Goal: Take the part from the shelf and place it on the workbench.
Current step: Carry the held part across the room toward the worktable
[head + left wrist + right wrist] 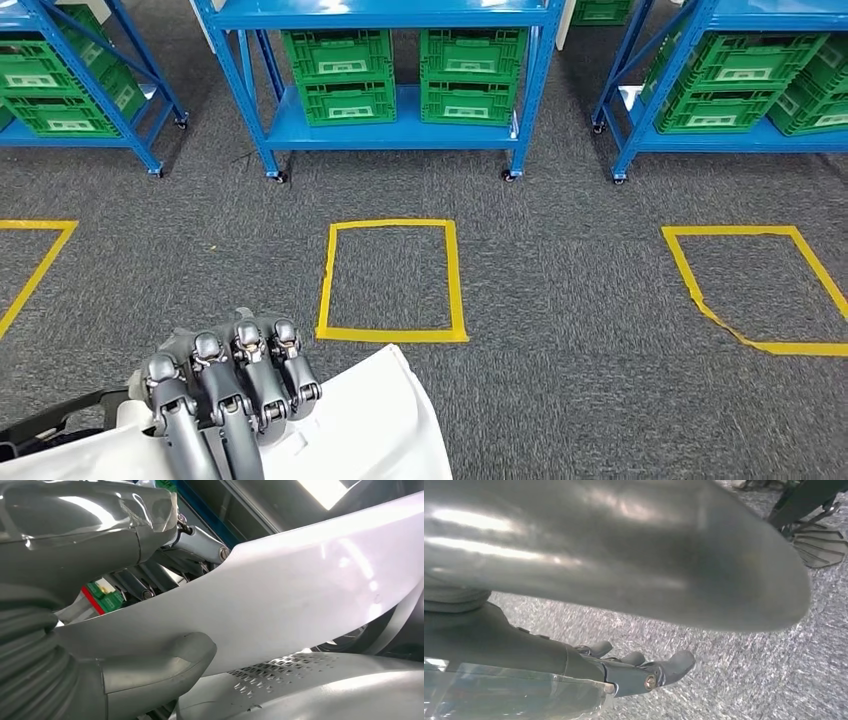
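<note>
White moulded part [370,420], near the yellow floor square [392,281]: likely light, stiff, slick; clasped at its edge by left hand [225,395]; right hand [634,667] loosely extended, empty.

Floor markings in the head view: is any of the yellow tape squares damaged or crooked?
Yes. The right tape square is skewed, and its lower left edge looks wrinkled and wavy, as if peeling. The middle tape square lies straight and neat. The left tape square is cut off by the frame.

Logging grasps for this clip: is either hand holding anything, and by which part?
The left hand grips the white part by its edge, fingers over the top. The right hand holds nothing.
</note>
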{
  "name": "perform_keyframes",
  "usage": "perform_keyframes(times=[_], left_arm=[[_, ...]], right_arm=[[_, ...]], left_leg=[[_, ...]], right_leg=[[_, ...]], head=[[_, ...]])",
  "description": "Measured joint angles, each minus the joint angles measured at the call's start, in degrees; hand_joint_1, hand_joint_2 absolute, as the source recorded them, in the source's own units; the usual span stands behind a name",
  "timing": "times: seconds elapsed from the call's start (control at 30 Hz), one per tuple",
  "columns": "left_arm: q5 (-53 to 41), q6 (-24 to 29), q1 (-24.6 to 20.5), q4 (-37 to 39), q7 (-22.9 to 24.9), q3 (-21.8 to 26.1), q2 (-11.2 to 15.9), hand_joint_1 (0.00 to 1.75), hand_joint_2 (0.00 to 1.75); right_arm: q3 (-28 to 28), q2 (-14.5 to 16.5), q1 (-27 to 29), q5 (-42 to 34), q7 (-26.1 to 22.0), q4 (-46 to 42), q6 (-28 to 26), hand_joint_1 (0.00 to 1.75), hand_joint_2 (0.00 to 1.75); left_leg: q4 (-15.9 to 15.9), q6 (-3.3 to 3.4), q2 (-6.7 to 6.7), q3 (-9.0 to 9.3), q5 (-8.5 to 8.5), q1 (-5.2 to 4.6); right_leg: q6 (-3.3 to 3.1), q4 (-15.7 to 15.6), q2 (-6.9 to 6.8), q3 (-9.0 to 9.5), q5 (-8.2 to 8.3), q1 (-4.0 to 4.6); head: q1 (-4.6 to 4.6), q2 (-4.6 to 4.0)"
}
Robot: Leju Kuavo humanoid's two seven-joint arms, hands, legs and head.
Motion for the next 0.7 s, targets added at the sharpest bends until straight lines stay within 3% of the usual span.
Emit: perform_keyframes(times=[0.03,0.07,0.13,0.17,0.2,0.27,0.3,0.33,0.37,0.4,0.47,0.53,0.57,0.63,0.67,0.7], left_arm=[[0.0,0.0,-0.1,0.0,0.0,-0.1,0.0,1.75,1.75],[0.0,0.1,-0.2,0.0,0.0,-0.1,0.0,1.75,1.75],[-0.1,0.2,-0.2,0.1,0.0,-0.3,0.0,1.75,1.75],[-0.2,0.2,-0.2,0.1,0.0,-0.4,0.0,1.75,1.75],[-0.3,0.3,-0.3,0.2,0.0,-0.5,-0.1,1.75,1.75],[-0.3,0.4,-0.3,0.3,0.0,-0.6,0.0,1.75,1.75],[-0.3,0.4,-0.3,0.4,0.0,-0.6,0.0,1.75,1.75],[-0.3,0.5,-0.3,0.5,0.0,-0.7,0.1,1.75,1.75],[-0.2,0.5,-0.3,0.7,0.0,-0.7,0.1,1.75,1.75],[-0.2,0.6,-0.3,0.8,0.0,-0.8,0.2,1.75,1.75],[-0.2,0.8,-0.3,0.9,0.0,-0.8,0.2,1.75,1.75],[-0.1,1.1,-0.4,1.0,0.0,-1.0,0.2,1.75,1.75],[-0.1,1.2,-0.5,1.0,0.0,-1.0,0.3,1.75,1.75],[-0.1,1.4,-0.5,1.1,0.0,-1.2,0.3,1.75,1.75],[-0.2,1.4,-0.4,1.2,0.0,-1.2,0.4,1.75,1.75],[-0.2,1.5,-0.4,1.3,-0.1,-1.2,0.5,1.75,1.75]], right_arm=[[0.0,0.1,0.0,0.0,-0.2,0.0,0.0,0.0,0.0],[0.1,0.2,0.0,-0.1,-0.2,0.0,0.0,0.0,0.0],[0.1,0.2,0.1,-0.1,-0.3,0.0,0.2,0.0,0.0],[0.2,0.2,0.1,-0.1,-0.4,0.0,0.3,0.0,0.0],[0.3,0.1,0.2,-0.1,-0.6,-0.1,0.5,0.0,0.0],[0.5,0.0,0.2,-0.3,-1.1,-0.3,0.9,0.0,0.0],[0.6,0.0,0.2,-0.4,-1.3,-0.4,1.0,0.0,0.0],[0.6,0.0,0.2,-0.6,-1.3,-0.5,1.2,0.0,0.0],[0.7,0.0,0.2,-0.7,-1.4,-0.6,1.5,0.0,0.0],[0.7,0.0,0.2,-0.9,-1.4,-0.6,1.7,0.0,0.0],[0.7,-0.1,0.1,-1.0,-1.3,-0.9,1.8,0.0,0.0],[0.8,-0.2,0.0,-0.8,-1.1,-1.1,1.7,0.0,0.0],[0.9,-0.2,0.0,-0.7,-0.9,-1.3,1.6,0.0,0.0],[1.1,-0.2,0.2,-0.5,-0.4,-1.5,1.6,0.0,0.0],[1.1,-0.2,0.3,-0.5,-0.2,-1.7,1.7,0.0,0.0],[1.2,-0.1,0.4,-0.4,0.0,-1.8,1.7,0.0,0.0]], left_leg=[[-2.9,0.31,-0.01,1.8,-0.94,-0.24],[-4.4,0.6,0.0,2.5,-1.42,-0.49],[-5.2,1.38,0.12,1.69,-0.19,-0.69],[-5.5,1.83,0.21,1.04,0.7,-0.65],[-5.8,2.25,0.29,0.29,1.7,-0.61],[-5.8,2.77,0.33,-1.54,3.42,-0.72],[-5.7,2.86,0.32,-2.55,4.23,-0.83],[-5.6,2.87,0.32,-3.69,5.02,-0.9],[-5.3,2.81,0.32,-4.89,5.77,-0.94],[-5.0,2.69,0.32,-6.09,6.45,-0.94],[-3.9,2.28,0.31,-8.3,7.48,-1.0],[-2.9,1.68,0.4,-9.89,8.41,-1.13],[-2.6,1.37,0.47,-10.4,8.94,-1.16],[-2.4,0.71,0.47,-10.98,9.58,-0.94],[-1.7,0.3,0.4,-11.29,8.45,-0.77],[0.0,-0.14,0.32,-11.75,6.26,-0.58]], right_leg=[[0.38,-0.1,-0.02,-0.2,0.6,-0.04],[0.82,-0.2,-0.04,-0.36,1.24,-0.12],[1.52,-0.4,-0.05,-0.8,1.91,-0.24],[1.44,0.5,0.01,-1.4,0.8,-0.23],[1.08,2.5,0.08,-2.28,-1.34,-0.18],[0.21,9.6,0.22,-4.36,-7.08,-0.18],[0.25,13.3,0.27,-5.06,-8.77,-0.18],[0.64,16.0,0.3,-5.14,-9.19,-0.2],[1.27,17.0,0.31,-4.37,-8.45,-0.25],[1.94,16.1,0.31,-2.67,-7.1,-0.33],[2.57,9.3,0.31,3.31,-5.87,-0.41],[1.89,2.0,0.4,8.09,-7.67,-0.19],[1.39,0.2,0.45,8.96,-8.47,0.06],[0.38,-0.1,0.39,8.18,-8.14,0.06],[-0.15,-0.1,0.27,7.76,-7.58,-0.03],[-0.65,-0.1,0.14,7.25,-6.95,-0.18]], head=[[0.03,0.0],[0.06,0.0],[0.07,0.0],[0.2,-0.01],[0.38,-0.01],[0.65,-0.01],[0.68,-0.01],[0.69,-0.01],[0.69,-0.01],[0.69,-0.01],[0.71,-0.01],[0.66,-0.01],[0.64,-0.01],[0.64,0.0],[0.59,0.0],[0.49,0.0]])
